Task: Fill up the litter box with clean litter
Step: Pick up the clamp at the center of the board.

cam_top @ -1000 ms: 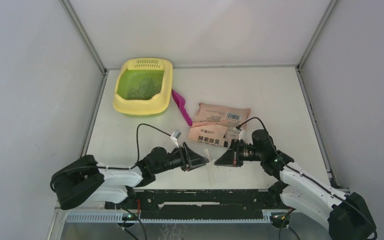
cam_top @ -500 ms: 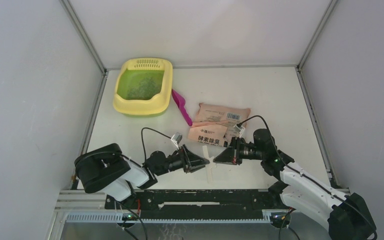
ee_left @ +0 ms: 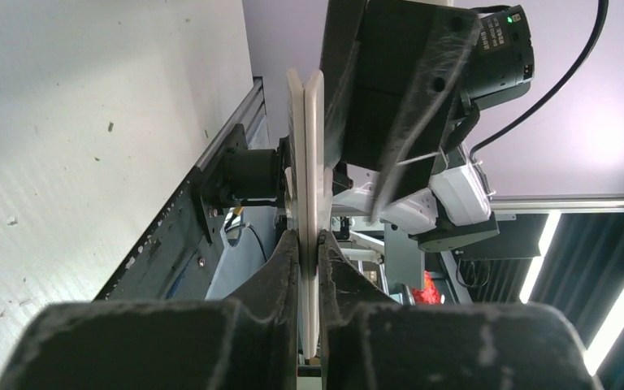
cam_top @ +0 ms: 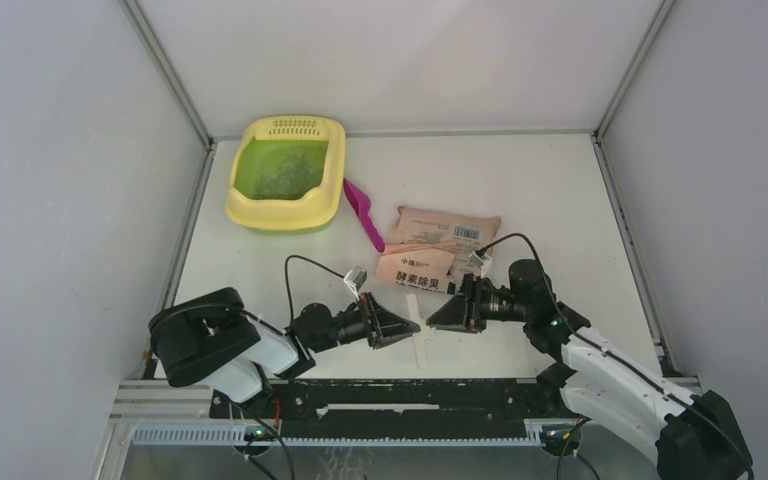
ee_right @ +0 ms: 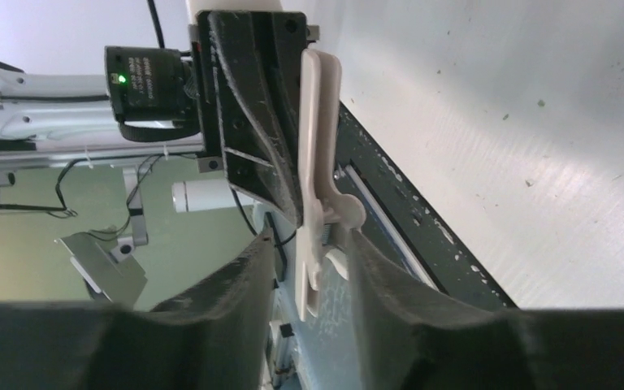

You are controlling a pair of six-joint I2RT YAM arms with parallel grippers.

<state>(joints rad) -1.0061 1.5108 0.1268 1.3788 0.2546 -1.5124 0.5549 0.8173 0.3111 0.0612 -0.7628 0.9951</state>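
Spotting litter box [cam_top: 280,218] at back left, clean litter [cam_top: 290,172] speckling green floor, same as second ago. Magenta scoop [cam_top: 363,215] just beside, peach bag [cam_top: 440,240] mid-table, neither moved. Up front, handover: left gripper [ee_left: 309,240] just clamped onto white bag clip [ee_left: 306,146], right gripper [ee_right: 309,244] just loosened, jaws apart around it. Guessing clip gets set aside, then pouring.
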